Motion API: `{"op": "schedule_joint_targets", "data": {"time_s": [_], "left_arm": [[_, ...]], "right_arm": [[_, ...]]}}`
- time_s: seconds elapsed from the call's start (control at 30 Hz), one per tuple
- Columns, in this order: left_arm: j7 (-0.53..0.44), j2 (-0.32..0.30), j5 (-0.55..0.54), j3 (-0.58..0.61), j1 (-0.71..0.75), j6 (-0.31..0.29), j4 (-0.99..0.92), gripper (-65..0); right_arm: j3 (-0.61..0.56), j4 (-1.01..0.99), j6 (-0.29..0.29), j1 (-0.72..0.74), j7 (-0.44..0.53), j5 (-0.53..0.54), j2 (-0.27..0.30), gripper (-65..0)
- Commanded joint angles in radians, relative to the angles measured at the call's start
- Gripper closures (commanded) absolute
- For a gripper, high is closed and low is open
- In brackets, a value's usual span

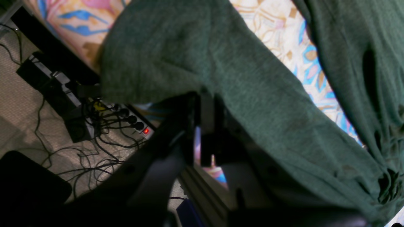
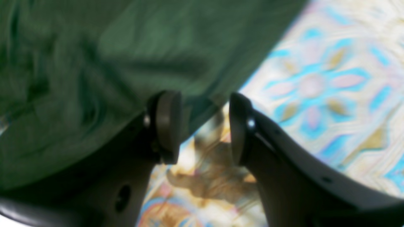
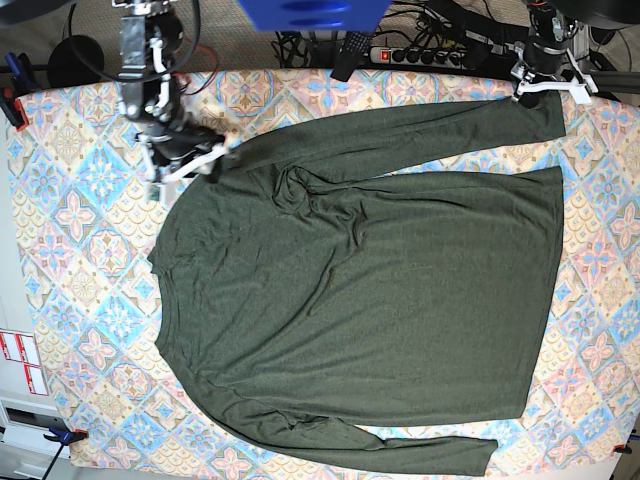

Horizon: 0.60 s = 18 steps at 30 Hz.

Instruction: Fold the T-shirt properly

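I am looking first at my right claw [image 2: 202,127], whose jaws are standing apart with nothing between them, just off the edge of the T-shirt [image 3: 370,300] near its shoulder, the patterned cloth showing through the gap. My left claw [image 1: 206,126] is closed, and it appears to be pinching the cuff end of the upper sleeve [image 3: 400,135], where the fabric is draping over and around the jaws at the far corner of the bench [image 3: 60,230]. The shirt is lying spread face-flat across the middle of the bench, collar toward the right claw's side, hem toward the left claw's side, one sleeve running along the far edge and the other along the near edge. I am judging it to be light, thin and limp: it is puckering at the armpit, so it will sag and stretch rather than hold shape, and it should drag a little on the cloth instead of sliding. I would be taking it at seams, cuffs, shoulders or hem corners, pinching both layers. Counting: one shirt, two sleeves, two claws, one bench.
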Motion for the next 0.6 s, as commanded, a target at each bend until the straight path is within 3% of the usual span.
{"op": "schedule_joint_targets", "data": {"time_s": [0.0, 0.23, 0.57], "left_arm": [[-0.01, -0.012, -0.003, -0.006, 0.01, -0.007, 0.014, 0.0], [-0.01, -0.012, -0.003, -0.006, 0.01, -0.007, 0.014, 0.0], [-0.01, -0.012, -0.005, -0.006, 0.022, -0.007, 0.014, 0.0]], "right_arm": [[0.011, -0.004, 0.011, 0.011, 0.007, 0.039, 0.001, -24.6], [0.023, -0.091, 0.014, 0.037, 0.007, 0.127, 0.001, -24.6], [0.023, -0.139, 0.016, 0.049, 0.009, 0.148, -0.001, -24.3]]}}
